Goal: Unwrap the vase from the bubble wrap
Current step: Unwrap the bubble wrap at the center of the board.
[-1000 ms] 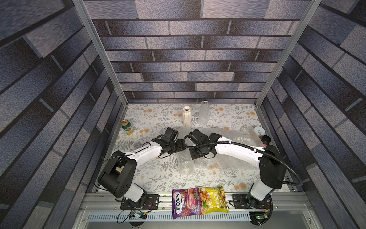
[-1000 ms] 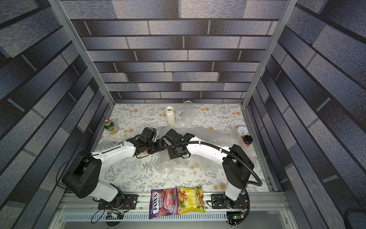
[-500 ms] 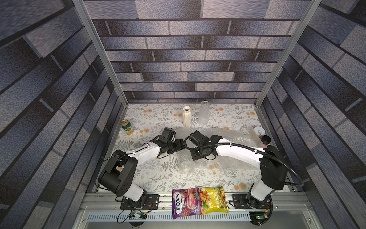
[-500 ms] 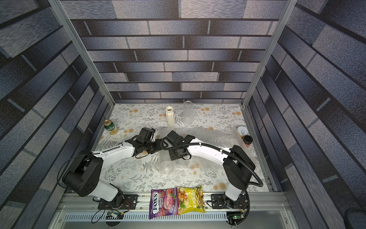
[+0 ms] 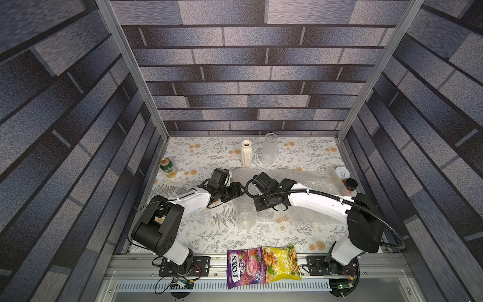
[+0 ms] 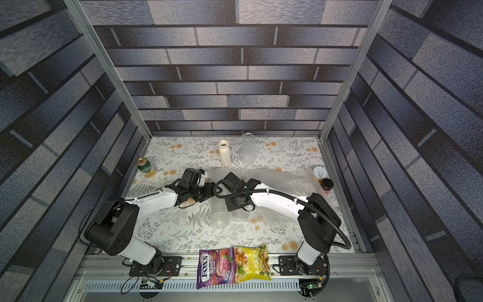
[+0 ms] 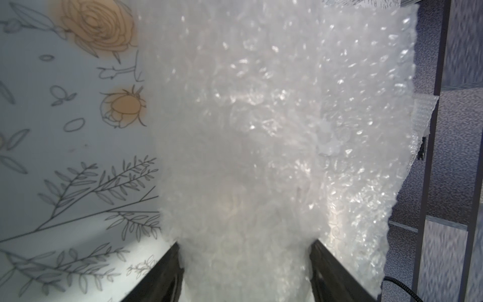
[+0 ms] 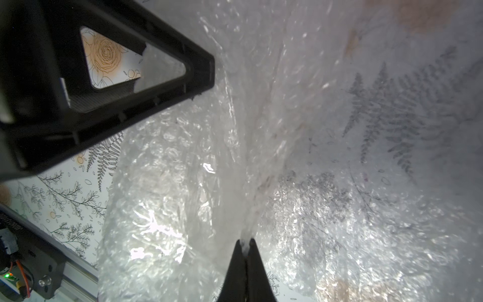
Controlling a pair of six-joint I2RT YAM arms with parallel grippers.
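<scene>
In both top views the translucent whitish bubble wrap (image 5: 245,215) is lying rolled at the centre, the vase apparently hidden inside. Left wrist view: the left gripper (image 7: 245,247) is around the roll, half-spread. Right wrist view: the right gripper (image 8: 245,243) is pinching a fold tight; yanking could tear it.

text: FOX'S BERRIES | on: purple snack bag (image 5: 244,268)

two upright vases (image 5: 246,154), two snack bags (image 5: 281,264), one green can (image 5: 166,165), one dark jar (image 5: 351,183).
</scene>
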